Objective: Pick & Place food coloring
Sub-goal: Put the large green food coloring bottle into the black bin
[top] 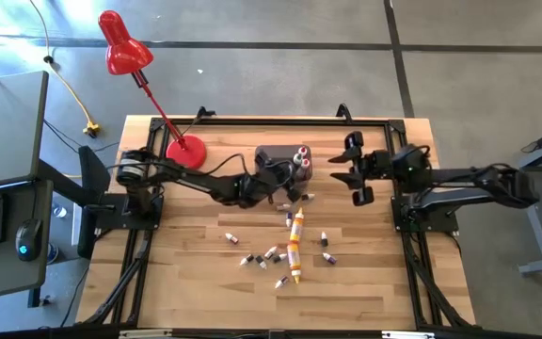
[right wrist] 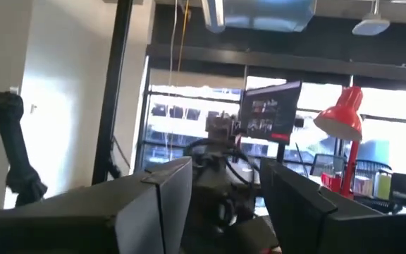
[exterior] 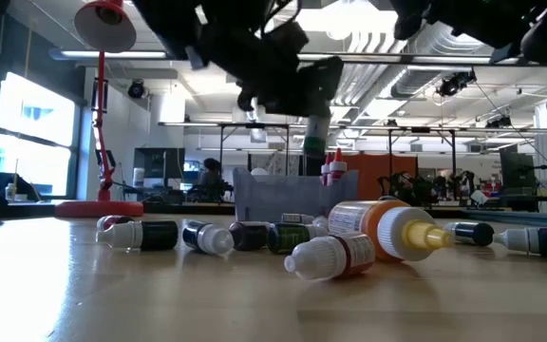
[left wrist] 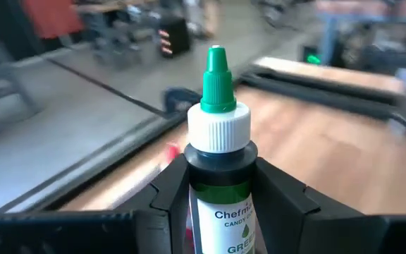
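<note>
- I have the left gripper (left wrist: pixel 217 194) closed on 1 green food coloring bottle (left wrist: pixel 218 162); its 2 dark fingers clamp the body just under the white collar, green pointed cap clear of them.
- In the low view the bottle (exterior: pixel 314 133) hangs well clear of the tabletop, long axis roughly vertical, directly above the dark grey tub (exterior: pixel 283 198).
- The high view puts this gripper (top: pixel 288 181) at the tub (top: pixel 273 158), near its front edge. I judge the bottle is over the tub, but I cannot tell whether it is inside the walls' outline or just beside it.
- 2 red-capped bottles (top: pixel 303 160) already stand in the tub's right end.
- The relation that matters: tub lies straight below the held bottle, so the coming move reads as a short drop and release, bottle upright.
- Right gripper (top: pixel 356 171) waits above the table's right rear, jaws partly open, holding nothing.
- Loose bottles (top: pixel 271 254) lie on their sides on the wooden table (top: pixel 186 282), with 2 larger orange-and-white bottles (top: pixel 295 247) among them. The left arm is nearer to them.
- Red desk lamp (top: pixel 125 56) stands at left rear, out of the path.
</note>
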